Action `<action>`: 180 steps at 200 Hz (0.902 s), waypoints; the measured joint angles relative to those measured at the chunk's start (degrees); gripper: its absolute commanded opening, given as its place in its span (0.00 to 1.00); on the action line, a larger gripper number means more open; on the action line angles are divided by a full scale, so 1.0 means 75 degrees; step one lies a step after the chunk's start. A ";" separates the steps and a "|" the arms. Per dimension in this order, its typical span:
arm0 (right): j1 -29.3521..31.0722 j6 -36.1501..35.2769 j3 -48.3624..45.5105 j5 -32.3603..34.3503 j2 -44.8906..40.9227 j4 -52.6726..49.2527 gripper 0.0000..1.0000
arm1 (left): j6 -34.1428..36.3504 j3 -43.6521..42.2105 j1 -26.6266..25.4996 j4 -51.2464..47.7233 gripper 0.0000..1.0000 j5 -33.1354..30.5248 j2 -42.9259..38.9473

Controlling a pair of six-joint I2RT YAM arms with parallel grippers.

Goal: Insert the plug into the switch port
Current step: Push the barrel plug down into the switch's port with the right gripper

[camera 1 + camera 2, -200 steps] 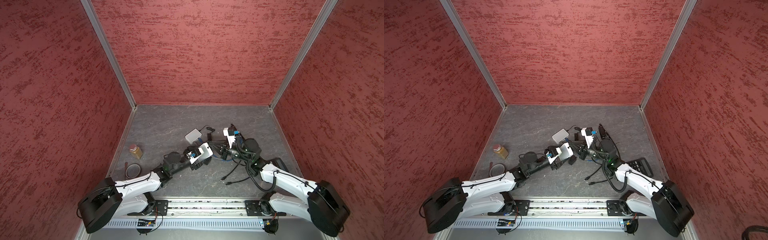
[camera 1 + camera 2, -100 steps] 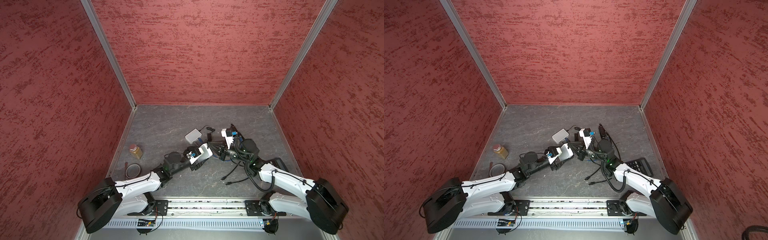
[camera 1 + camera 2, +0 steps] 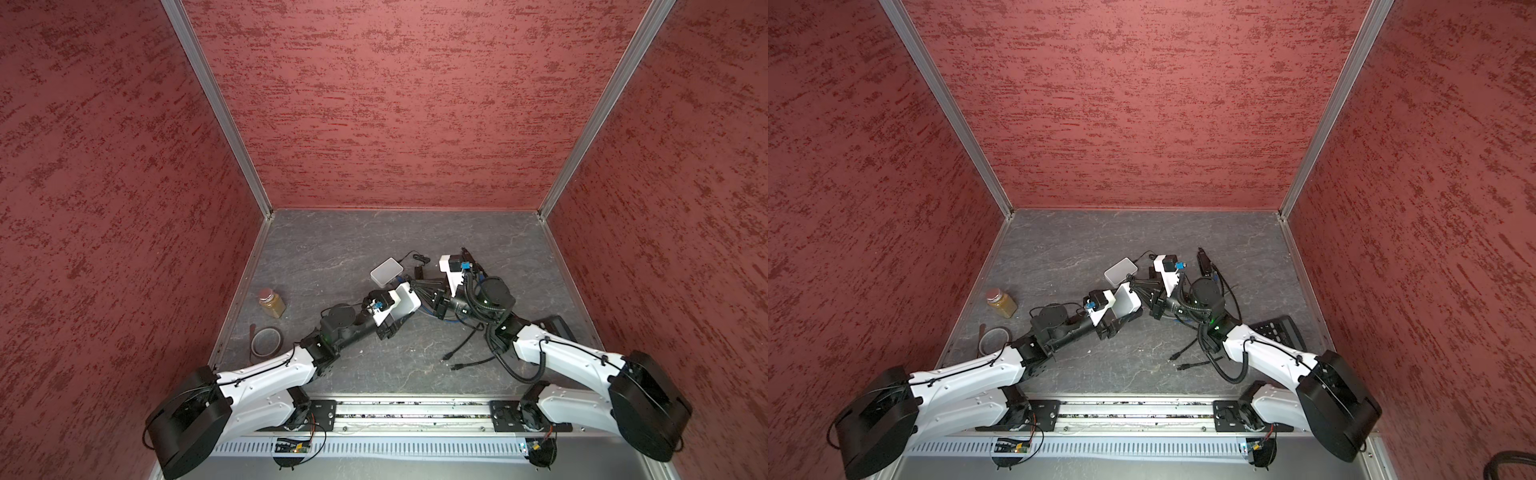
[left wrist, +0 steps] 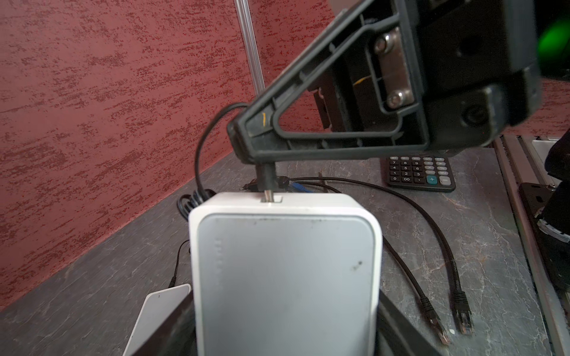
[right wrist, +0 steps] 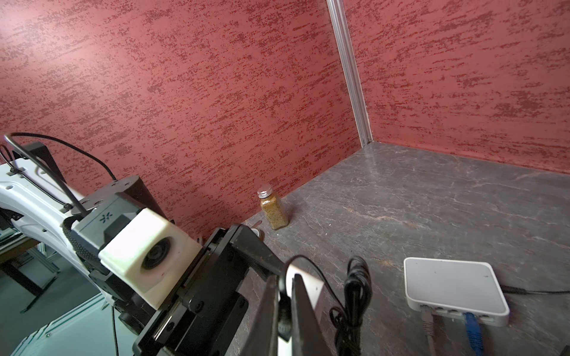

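Left claw (image 4: 285, 299): spread wide around the white switch (image 4: 283, 262), one finger on each side, holding it up on edge. In both top views it sits just left of the frame's middle, a little below centre.
Jar (image 3: 272, 303): upright with amber contents and a silver lid, left of centre at the foot of the left wall.
Tape roll (image 3: 266, 340): flat on the floor, just below the jar in the frame.
Second switch (image 3: 386, 271): flat on the floor, just above the held one in the frame. The right wrist view shows a grey and a blue cable in its ports.
Port (image 4: 273, 198): small slot in the held switch's edge, facing the right arm.
Plug (image 4: 266, 176): black with a metal tip, at the frame's middle between the two claws. The tip meets the port; I cannot tell how deep it sits.
Right claw (image 5: 285, 289): pinched tight on the plug's black body, just right of the middle.
Loose cables (image 4: 461, 303): two black leads, ends free on the floor, lower right of the middle.
Calculator (image 4: 419, 174): flat on the floor at the right, beside the right arm.
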 measured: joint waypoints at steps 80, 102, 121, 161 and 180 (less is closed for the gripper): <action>0.0268 -0.0239 0.0554 0.0259 0.0358 -0.0629 0.00 | 0.0256 0.0003 0.0125 -0.0734 0.00 -0.0291 -0.0504; 0.0315 -0.0239 0.0577 0.0376 0.0428 -0.0536 0.00 | 0.0254 0.0003 0.0128 -0.0682 0.00 -0.0396 -0.0513; 0.0358 -0.0224 0.0577 0.0478 0.0530 -0.0350 0.00 | 0.0251 0.0003 0.0137 -0.0597 0.00 -0.0498 -0.0513; 0.0449 -0.0160 0.0577 0.0694 0.0702 0.0251 0.00 | 0.0192 0.0003 0.0143 -0.0277 0.00 -0.0673 -0.0513; 0.0498 -0.0157 0.0577 0.0801 0.0793 0.0463 0.00 | 0.0163 0.0003 0.0160 -0.0207 0.00 -0.0699 -0.0513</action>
